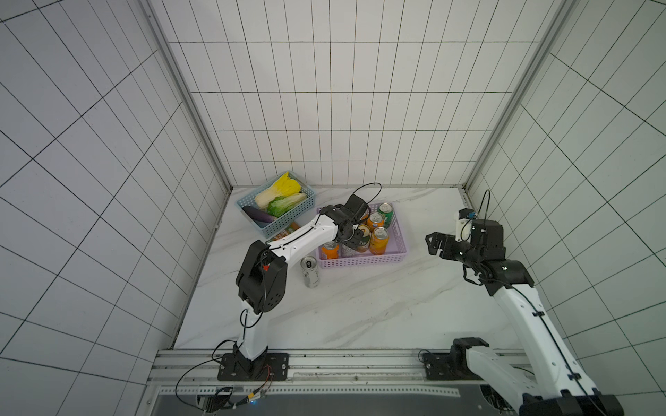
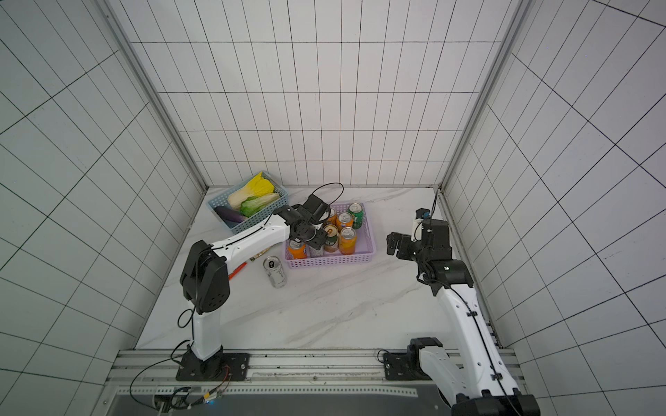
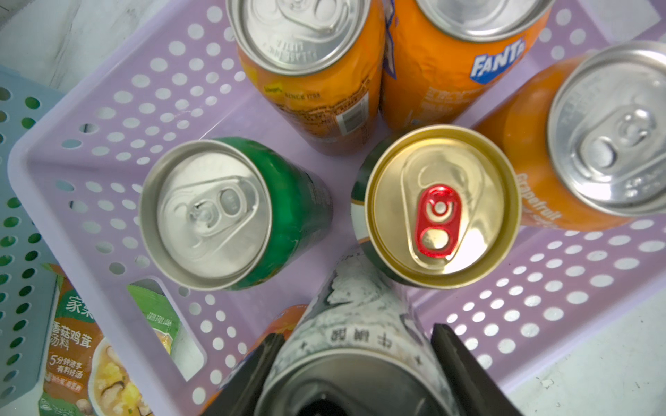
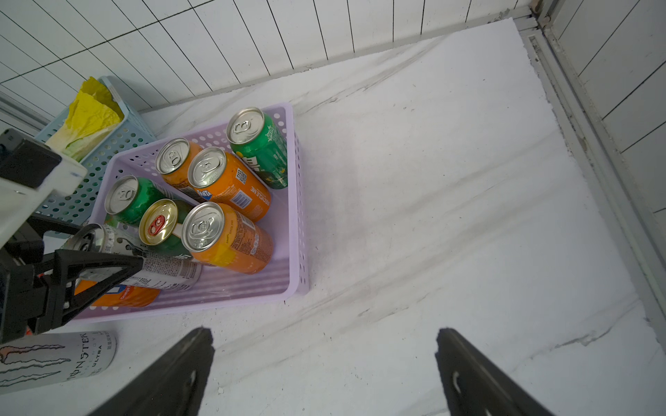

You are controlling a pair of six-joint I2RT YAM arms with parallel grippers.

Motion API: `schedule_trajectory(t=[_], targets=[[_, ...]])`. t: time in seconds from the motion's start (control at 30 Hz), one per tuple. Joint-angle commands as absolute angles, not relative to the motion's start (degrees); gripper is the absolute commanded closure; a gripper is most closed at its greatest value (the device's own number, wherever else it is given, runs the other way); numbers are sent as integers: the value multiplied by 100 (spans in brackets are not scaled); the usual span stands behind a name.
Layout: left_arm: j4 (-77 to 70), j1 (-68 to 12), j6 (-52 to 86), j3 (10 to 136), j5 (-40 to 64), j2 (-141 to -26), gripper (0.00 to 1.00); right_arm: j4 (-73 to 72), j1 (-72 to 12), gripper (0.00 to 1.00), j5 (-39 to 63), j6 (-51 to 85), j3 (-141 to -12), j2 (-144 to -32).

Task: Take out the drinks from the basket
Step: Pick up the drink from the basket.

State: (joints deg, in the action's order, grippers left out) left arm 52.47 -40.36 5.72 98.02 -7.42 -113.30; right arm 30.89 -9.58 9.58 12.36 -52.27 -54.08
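Note:
The lilac basket (image 1: 364, 264) (image 4: 252, 288) stands at the back of the table with several upright drinks in it. Among them are orange cans (image 3: 306, 36) (image 3: 609, 126), a green can (image 3: 209, 212) and a gold-topped can (image 3: 441, 205). My left gripper (image 3: 355, 333) (image 1: 355, 242) reaches into the basket's near left part, closing on a slim silver-white can (image 3: 360, 309) (image 4: 165, 266), a finger on each side. Another silver-white can (image 1: 310, 272) (image 4: 54, 356) stands on the table in front of the basket. My right gripper (image 4: 324, 331) (image 1: 434, 245) hangs open and holds nothing, to the right of the basket.
A blue lattice basket (image 1: 284, 219) with vegetables sits behind and left of the lilac one. A green snack packet (image 3: 79, 345) lies between the two baskets. Tiled walls close in the table on the left, back and right.

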Motion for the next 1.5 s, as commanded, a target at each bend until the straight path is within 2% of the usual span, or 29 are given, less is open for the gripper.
schedule_trajectory(t=[0.0, 0.2, 0.77, 1.2, 1.47], targets=[[5167, -4052, 576, 9906, -755, -11232, 41, 3171, -920, 1, 958, 1178, -5208, -5334], [5168, -4052, 603, 9870, -712, -11069, 45, 3171, -918, 0, 948, 1186, -5203, -5324], [5320, -4196, 711, 9871, -631, -10280, 46, 3181, -923, 0, 957, 1187, -5195, -5311], [5493, -4489, 800, 9621, -656, -9166, 46, 3199, -918, 1, 940, 1169, -5192, -5277], [5428, -4716, 984, 9059, -798, -8400, 46, 3199, -923, 1, 960, 1178, -5189, -5265]])
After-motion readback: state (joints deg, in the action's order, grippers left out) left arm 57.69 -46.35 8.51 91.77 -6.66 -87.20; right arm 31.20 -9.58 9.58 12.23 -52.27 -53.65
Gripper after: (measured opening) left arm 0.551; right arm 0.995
